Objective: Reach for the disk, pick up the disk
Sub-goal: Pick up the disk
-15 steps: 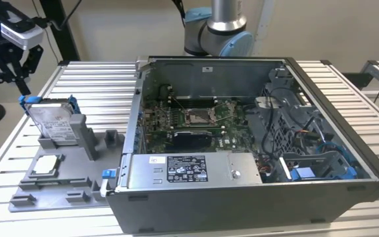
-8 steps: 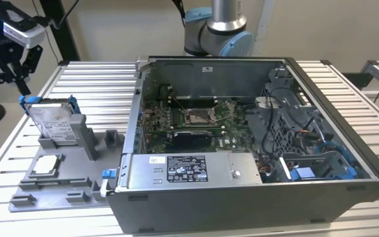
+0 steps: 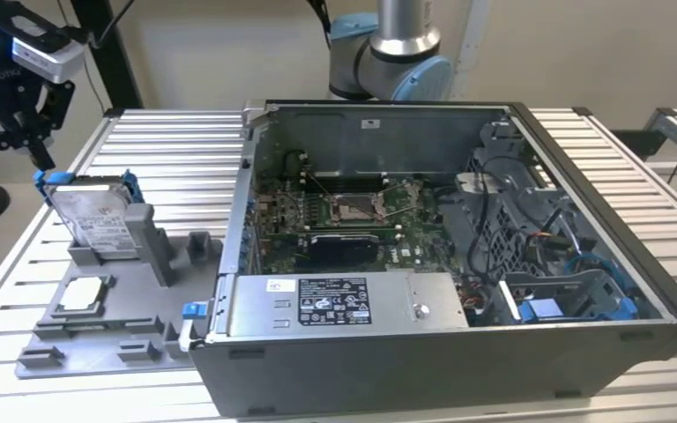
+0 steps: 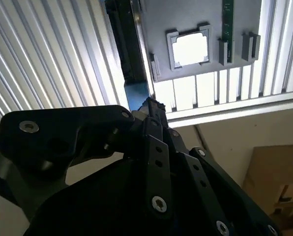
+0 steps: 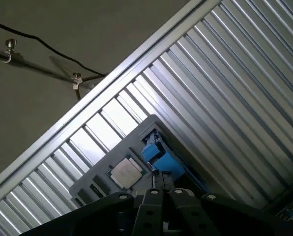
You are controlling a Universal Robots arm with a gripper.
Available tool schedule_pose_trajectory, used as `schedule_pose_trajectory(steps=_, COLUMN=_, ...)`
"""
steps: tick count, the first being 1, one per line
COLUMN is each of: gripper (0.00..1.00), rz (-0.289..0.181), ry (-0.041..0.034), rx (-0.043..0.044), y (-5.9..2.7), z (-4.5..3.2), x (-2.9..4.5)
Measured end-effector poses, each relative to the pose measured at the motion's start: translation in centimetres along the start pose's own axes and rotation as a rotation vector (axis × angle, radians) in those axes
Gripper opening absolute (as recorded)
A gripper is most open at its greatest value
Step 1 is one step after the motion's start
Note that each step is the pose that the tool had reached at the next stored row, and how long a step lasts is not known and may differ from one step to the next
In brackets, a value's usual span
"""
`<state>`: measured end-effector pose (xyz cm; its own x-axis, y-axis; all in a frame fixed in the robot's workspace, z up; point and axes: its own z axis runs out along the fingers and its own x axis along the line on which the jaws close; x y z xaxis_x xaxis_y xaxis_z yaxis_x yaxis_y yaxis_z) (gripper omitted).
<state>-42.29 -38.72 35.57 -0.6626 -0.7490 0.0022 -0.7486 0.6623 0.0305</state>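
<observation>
The disk [image 3: 94, 220] is standing upright on its edge in a slot of the grey fixture [image 3: 138, 322], at the exterior view's left, on the slatted metal table [image 3: 174, 150]. Its white label is facing the near side, and its blue carrier frame [image 3: 130, 189] is wrapping its edges. The disk is sitting fully in the slot.

The gripper [image 3: 42, 160] is reaching down from the far left onto the frame's upper left corner. Its black fingers [image 3: 35, 132] are drawing together to a point and pinching that blue corner. In the second wrist view the gripper's tips [image 4: 151, 103] are meeting at the blue edge [image 4: 137, 96], and the first wrist view is showing them [image 5: 159, 178] just at the blue frame [image 5: 161, 157].

The small square processor chip [image 3: 84, 293] is lying flat in a fixture pocket nearer than the disk. To the right, the open computer case [image 3: 598, 291] is lying on its side, with the grey power supply [image 3: 338, 304] along its near edge. The arm's base [image 3: 391, 53] is standing beyond the case.
</observation>
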Motion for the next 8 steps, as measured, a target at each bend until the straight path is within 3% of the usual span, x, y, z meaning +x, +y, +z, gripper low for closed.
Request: schedule_pose_trajectory(steps=8, gripper=0.00, rz=-0.147, ry=0.0016, rx=0.0048, y=0.00, z=-0.01, x=0.00)
